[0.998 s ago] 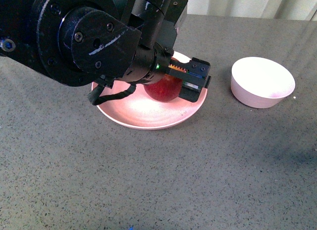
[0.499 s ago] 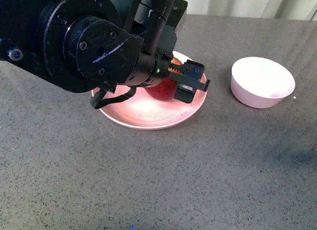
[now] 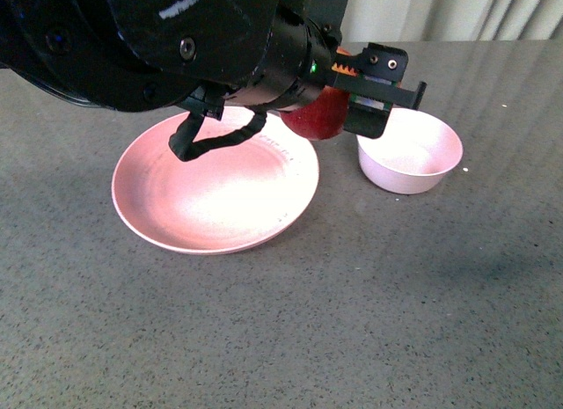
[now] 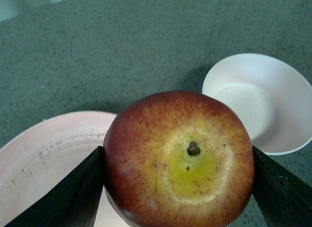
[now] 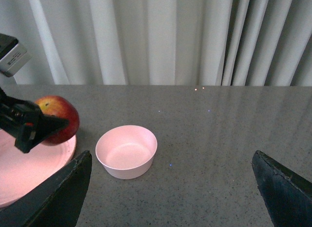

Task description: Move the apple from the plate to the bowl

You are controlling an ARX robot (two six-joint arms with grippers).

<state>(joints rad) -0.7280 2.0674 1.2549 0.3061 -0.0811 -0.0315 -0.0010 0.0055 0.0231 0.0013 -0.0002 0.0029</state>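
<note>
My left gripper [image 3: 339,110] is shut on the dark red apple [image 3: 318,117] and holds it in the air over the plate's right rim, just left of the bowl [image 3: 410,150]. The left wrist view shows the apple [image 4: 179,157] with its yellow stem patch, gripped between both dark fingers [image 4: 68,197], the pale pink plate [image 4: 44,163] below it and the bowl [image 4: 263,102] beyond it. The plate [image 3: 215,193] lies bare on the grey table. My right gripper [image 5: 170,188] is open, hanging over the table near the bowl [image 5: 126,151], well apart from the apple [image 5: 58,118].
The grey speckled table [image 3: 396,303] stretches around both dishes. White curtains [image 5: 161,36] hang behind its far edge. My bulky left arm [image 3: 158,40] covers the upper left of the front view.
The left gripper has lifted the apple off the plate and carried it right, toward the bowl. The front view has shifted, so plate and bowl sit further left.
</note>
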